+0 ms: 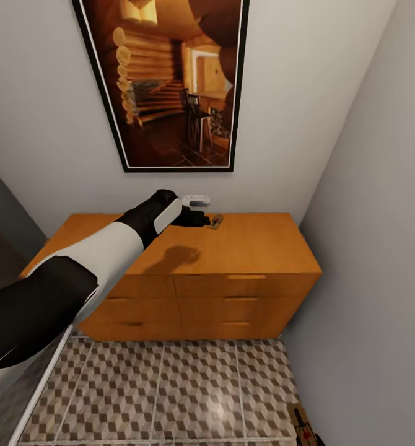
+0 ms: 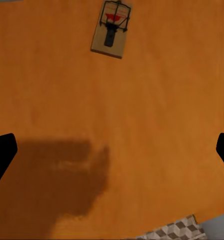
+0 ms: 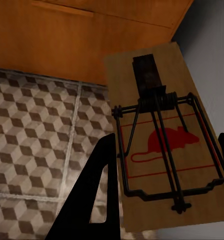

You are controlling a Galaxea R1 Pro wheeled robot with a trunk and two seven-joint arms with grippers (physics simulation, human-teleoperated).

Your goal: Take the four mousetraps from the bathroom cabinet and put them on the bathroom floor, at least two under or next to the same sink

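**Reaching across the cabinet top, 2 traps in sight**

Hanging on the wall above the cabinet [image 1: 232, 248] is 1 framed picture [image 1: 170, 80] of a log interior. Nothing lies between the left gripper [image 1: 198, 218] and the mousetrap on the cabinet [image 1: 216, 221], which rests just beside the fingertips near the back edge. From the left wrist, this trap [image 2: 110, 35] is a small tan board with dark wire and a red mark; the jaws stand wide apart over bare wood. The right gripper [image 3: 162, 190] is clamped on a second mousetrap [image 3: 164, 145], printed with a red mouse, low beside the cabinet's front corner over the cube-patterned floor [image 1: 170, 396]. Count: 2 traps, 1 cabinet.
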